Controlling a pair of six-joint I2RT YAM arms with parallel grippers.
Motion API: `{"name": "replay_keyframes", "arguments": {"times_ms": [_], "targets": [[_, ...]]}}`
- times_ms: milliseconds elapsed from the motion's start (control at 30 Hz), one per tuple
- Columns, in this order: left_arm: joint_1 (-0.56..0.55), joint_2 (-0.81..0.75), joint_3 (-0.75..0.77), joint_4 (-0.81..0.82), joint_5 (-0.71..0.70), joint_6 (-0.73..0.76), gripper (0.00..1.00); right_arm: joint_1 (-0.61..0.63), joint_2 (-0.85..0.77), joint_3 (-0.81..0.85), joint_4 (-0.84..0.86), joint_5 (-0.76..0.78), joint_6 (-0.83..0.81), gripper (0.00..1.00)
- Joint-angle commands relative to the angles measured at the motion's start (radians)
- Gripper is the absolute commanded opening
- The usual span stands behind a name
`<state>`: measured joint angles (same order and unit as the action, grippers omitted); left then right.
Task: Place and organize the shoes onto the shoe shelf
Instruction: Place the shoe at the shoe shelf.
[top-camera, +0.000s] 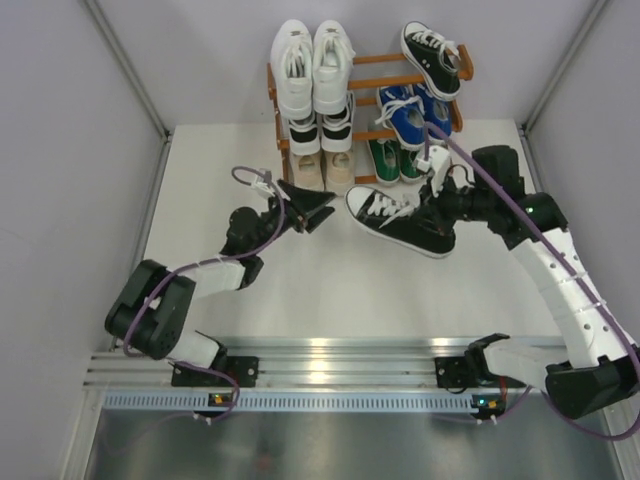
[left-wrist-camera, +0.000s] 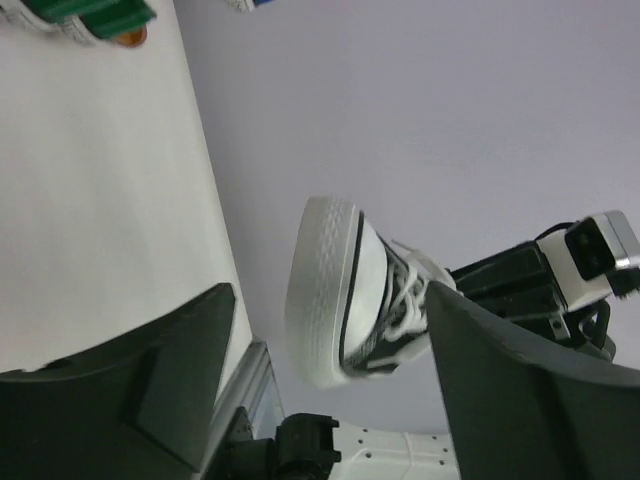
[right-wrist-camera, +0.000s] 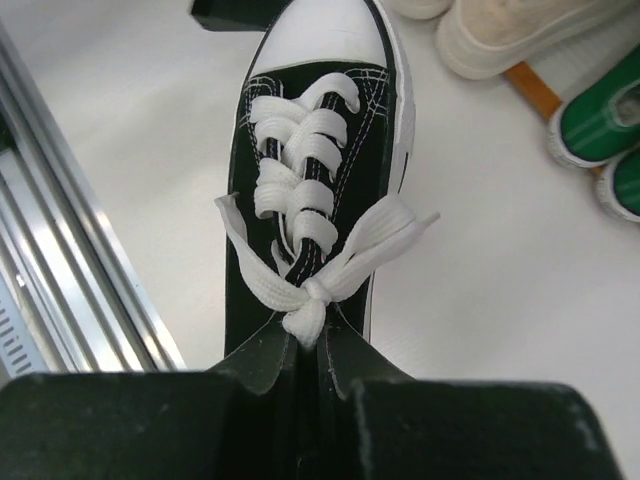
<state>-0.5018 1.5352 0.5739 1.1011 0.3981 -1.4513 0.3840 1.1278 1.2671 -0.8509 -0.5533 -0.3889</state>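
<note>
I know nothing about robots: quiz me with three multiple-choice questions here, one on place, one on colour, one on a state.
1. Where is the green pair? A) top tier B) lowest tier, right C) middle tier
2. The held black sneaker has laces that are: A) white B) black C) red
3. The left gripper is: A) shut on a shoe B) open, empty C) out of view
Answers: B, it sits at the shelf's bottom right; A, a white bow shows; B, its jaws stand apart with nothing between.
</note>
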Motion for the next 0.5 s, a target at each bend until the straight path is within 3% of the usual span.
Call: {"name": "replay_keyframes", "arguments": {"times_ms": [0, 67, 100, 167, 200, 300, 467], "targets": [[0.098, -0.199, -0.037, -0.015, 0.028, 0.089, 0.87, -0.120, -0.048, 0.133, 0.046, -0.052, 0.015, 0.00], [0.130, -0.291, -0.028, -0.160, 0.015, 0.187, 0.90, -0.151, -0.040, 0.190, 0.041, -0.066, 0.018, 0.00], [0.146, -0.384, -0.017, -0.311, 0.012, 0.244, 0.92, -0.183, -0.030, 0.208, 0.047, -0.074, 0.021, 0.00], [0.155, -0.510, 0.033, -0.471, -0.008, 0.420, 0.96, -0.215, -0.016, 0.261, 0.062, -0.085, 0.045, 0.00], [0.161, -0.545, 0.052, -0.630, -0.011, 0.542, 0.96, -0.238, -0.001, 0.277, 0.090, -0.085, 0.057, 0.00], [0.164, -0.674, 0.106, -0.865, -0.018, 0.728, 0.97, -0.263, 0.041, 0.348, 0.156, -0.063, 0.119, 0.00], [0.166, -0.855, 0.133, -1.095, -0.012, 0.890, 0.98, -0.263, 0.180, 0.466, 0.256, -0.037, 0.203, 0.00]]}}
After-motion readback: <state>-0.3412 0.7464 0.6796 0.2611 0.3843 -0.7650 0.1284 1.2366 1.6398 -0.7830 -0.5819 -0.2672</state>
